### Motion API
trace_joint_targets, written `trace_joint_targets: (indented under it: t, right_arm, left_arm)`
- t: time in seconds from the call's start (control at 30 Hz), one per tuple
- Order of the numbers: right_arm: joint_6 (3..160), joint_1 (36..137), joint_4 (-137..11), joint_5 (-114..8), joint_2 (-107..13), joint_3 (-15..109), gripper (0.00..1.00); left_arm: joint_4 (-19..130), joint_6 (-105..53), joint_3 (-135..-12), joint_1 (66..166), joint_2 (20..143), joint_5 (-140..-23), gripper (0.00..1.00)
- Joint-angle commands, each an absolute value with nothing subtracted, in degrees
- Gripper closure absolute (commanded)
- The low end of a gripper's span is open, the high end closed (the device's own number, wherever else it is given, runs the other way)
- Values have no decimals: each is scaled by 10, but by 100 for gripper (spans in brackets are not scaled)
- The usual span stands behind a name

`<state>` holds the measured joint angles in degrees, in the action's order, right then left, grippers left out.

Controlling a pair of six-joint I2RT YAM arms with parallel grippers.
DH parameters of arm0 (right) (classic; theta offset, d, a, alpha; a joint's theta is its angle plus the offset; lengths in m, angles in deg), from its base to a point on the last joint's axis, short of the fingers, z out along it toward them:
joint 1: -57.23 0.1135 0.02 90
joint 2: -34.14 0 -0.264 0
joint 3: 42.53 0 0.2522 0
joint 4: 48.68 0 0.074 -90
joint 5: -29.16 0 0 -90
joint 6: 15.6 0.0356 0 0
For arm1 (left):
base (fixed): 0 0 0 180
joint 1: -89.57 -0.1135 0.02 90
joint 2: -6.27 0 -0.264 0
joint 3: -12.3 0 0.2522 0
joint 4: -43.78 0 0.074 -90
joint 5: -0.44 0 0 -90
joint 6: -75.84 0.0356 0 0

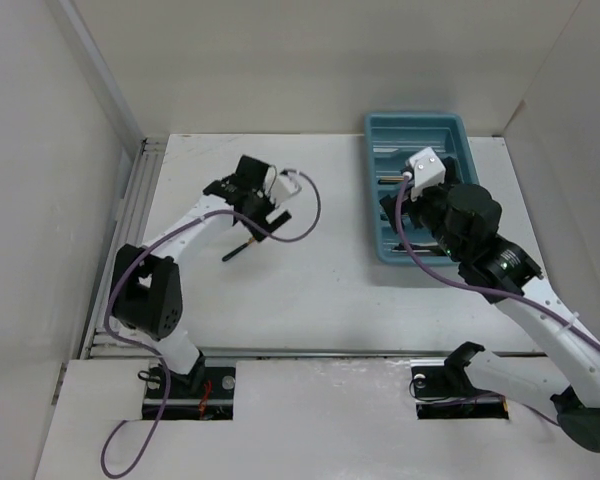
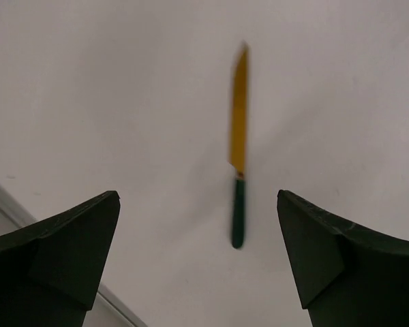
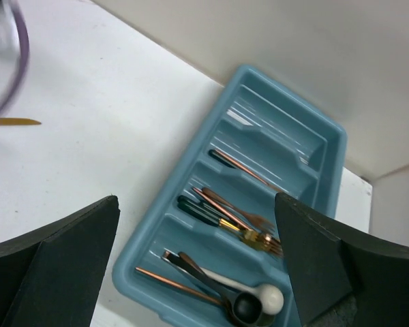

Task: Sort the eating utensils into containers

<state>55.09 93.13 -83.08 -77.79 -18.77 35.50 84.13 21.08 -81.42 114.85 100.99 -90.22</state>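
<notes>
One teal tray [image 3: 140, 262] shows four compartments. One gold-bladed, green-handled knife [image 2: 238, 136] lies loose on the table [image 1: 310, 290], at 9 o'clock from the tray in the top view. Inside the tray, one copper stick [image 3: 249, 172] lies alone. The next compartment toward 7 o'clock holds about four forks [image 3: 221, 208]. The last holds one cream-white spoon [image 3: 262, 296], one black round-headed spoon [image 3: 242, 308] and two copper pieces [image 3: 167, 278].

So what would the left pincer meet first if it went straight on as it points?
Probably the green-handled knife on the table, framed between the tips of the open left pincer; depth is unclear, so it might touch bare table beside it.
</notes>
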Motion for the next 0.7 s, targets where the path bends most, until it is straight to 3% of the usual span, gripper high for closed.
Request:
trace_joint_targets:
  t: [0.0, 0.17, 0.33, 0.43, 0.5, 0.53, 0.57, 0.67]
  right_arm:
    - [537, 939, -778, -731, -206, 393, 0]
    - [537, 939, -778, -706, -220, 411, 0]
    - [537, 939, -778, -706, -219, 411, 0]
    - [537, 939, -784, -706, -212, 411, 0]
    - [537, 939, -784, -718, -206, 411, 0]
    - [537, 939, -784, -718, -200, 411, 0]
    - [537, 939, -784, -725, -200, 411, 0]
    - [537, 939, -784, -740, -200, 411, 0]
  left_arm:
    - [896, 264, -704, 1150, 1016, -862, 0]
    - [912, 240, -710, 1087, 1064, -815, 0]
    - [844, 209, -695, 1075, 1129, -922, 3]
    - [866, 209, -711, 1075, 1169, -917, 28]
    - [893, 221, -723, 1075, 1191, -897, 56]
    - [912, 221, -728, 1075, 1207, -889, 85]
    - [912, 221, -735, 1075, 1207, -889, 100]
    - [920, 216, -759, 1081, 1214, -874, 100]
